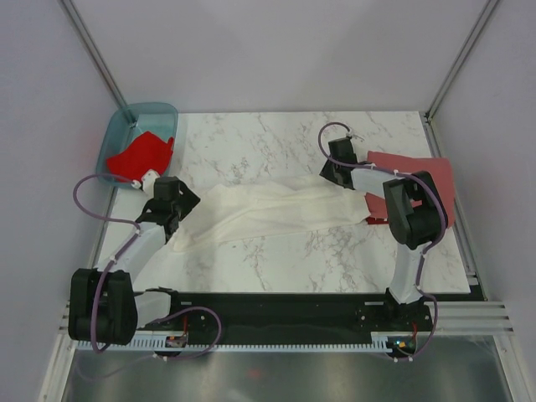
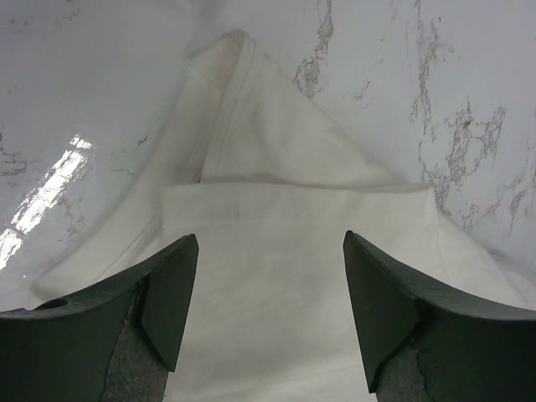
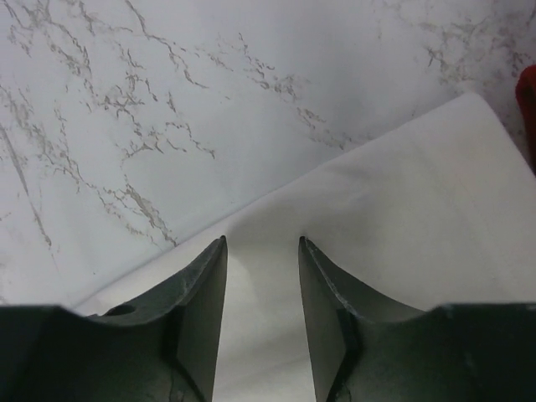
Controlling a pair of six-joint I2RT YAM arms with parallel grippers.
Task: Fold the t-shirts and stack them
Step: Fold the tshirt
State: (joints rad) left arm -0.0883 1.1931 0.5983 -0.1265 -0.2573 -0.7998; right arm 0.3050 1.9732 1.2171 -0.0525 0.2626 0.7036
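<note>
Left gripper (image 2: 270, 237): jaws wide apart, holding nothing, poised over one end of the crumpled white cloth t-shirt (image 1: 276, 213). Right gripper (image 3: 262, 239): jaws narrowly parted over its other end. The shirt lies mid marble table (image 1: 276, 264). Dull brick-red shirt (image 1: 440, 180) lies flat at the right. Bright red shirt (image 1: 142, 155) sits in the translucent teal plastic tub (image 1: 151, 109), far left.

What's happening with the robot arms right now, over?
Left gripper open above white cloth t-shirt. Right gripper open over its other end. Shirt rumpled across marble table. Nothing in the way.
</note>
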